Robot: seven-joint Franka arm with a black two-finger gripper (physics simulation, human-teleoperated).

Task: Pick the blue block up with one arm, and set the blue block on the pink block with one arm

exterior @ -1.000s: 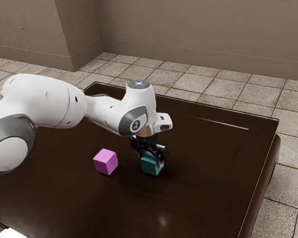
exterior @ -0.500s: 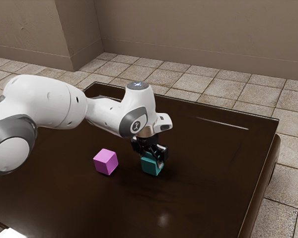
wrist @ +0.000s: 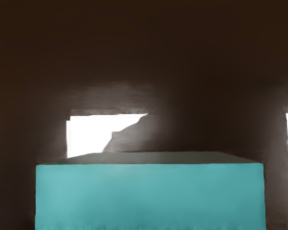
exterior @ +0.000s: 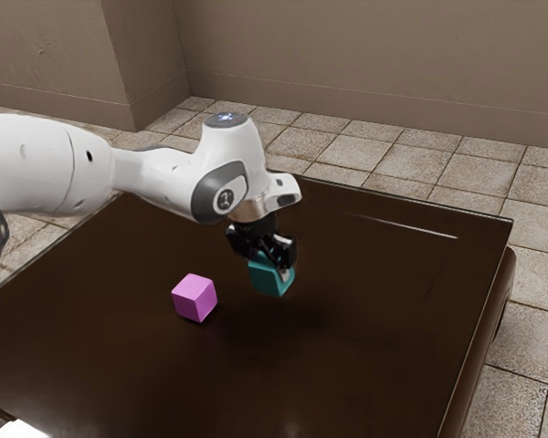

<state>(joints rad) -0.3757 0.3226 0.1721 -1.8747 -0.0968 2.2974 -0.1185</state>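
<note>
- The black fingers (exterior: 286, 258) of the single arm (exterior: 137, 178) are clamped on the blue block (exterior: 271, 278) from two sides and hold it in the air above the dark desk (exterior: 393, 301), tilted a little, with a faint shadow on the wood beneath.
- In the wrist view the blue block (wrist: 149, 196) sits broad and close under the hand, with the desk (wrist: 182, 62) below and beyond it.
- The pink block (exterior: 194, 297) rests on the desk toward the exterior view's left of the held block, a touch nearer the camera and apart from it.
- The pick-up looks done; the step in hand appears to be the carry, and the stacking is not yet done.
- The next move likely calls for a short shift toward the exterior view's left until the blue block is squarely over the pink one, then a slow descent. The tilt should be levelled so the faces meet flat before the fingers let go.
- One second ago the blue block sat on the desk with the fingers around it; now it is lifted clear.
- The wrist has risen and drawn toward the exterior view's left, while the pink block has not moved.
</note>
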